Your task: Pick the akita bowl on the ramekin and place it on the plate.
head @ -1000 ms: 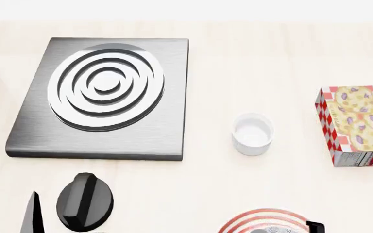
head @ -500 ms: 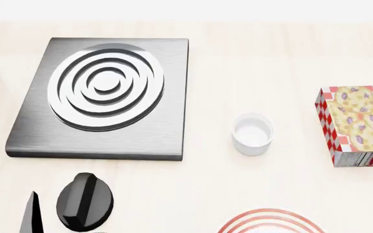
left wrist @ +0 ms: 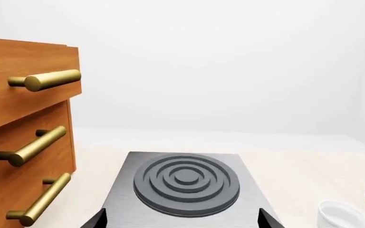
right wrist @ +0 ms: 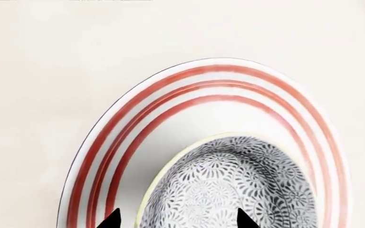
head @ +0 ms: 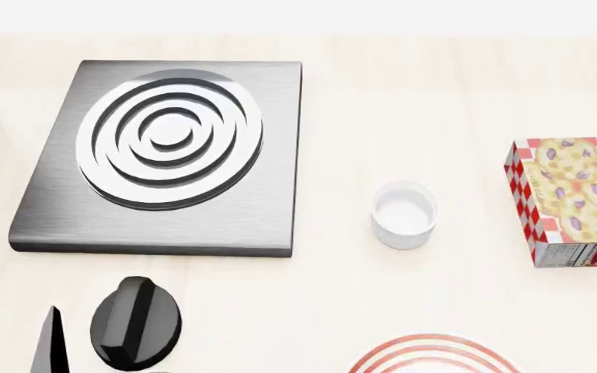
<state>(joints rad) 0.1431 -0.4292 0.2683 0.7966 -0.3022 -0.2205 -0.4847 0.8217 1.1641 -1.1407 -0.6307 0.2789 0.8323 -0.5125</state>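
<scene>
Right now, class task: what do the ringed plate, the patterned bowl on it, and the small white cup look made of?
Plate: likely glazed ceramic, smooth white with painted red rings. Bowl: probably ceramic too, printed with a fine black-and-white floral pattern. White cup: glossy white, porcelain-like, with soft highlights on its wall.

No readable text anywhere — the checkered food box (head: 574, 202) has print along its lower front edge, too small and cut off to read.

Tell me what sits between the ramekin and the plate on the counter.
Nothing: in the head view only bare pale countertop separates the ramekin from the red-ringed plate. The right wrist view shows the akita bowl on that plate.
</scene>
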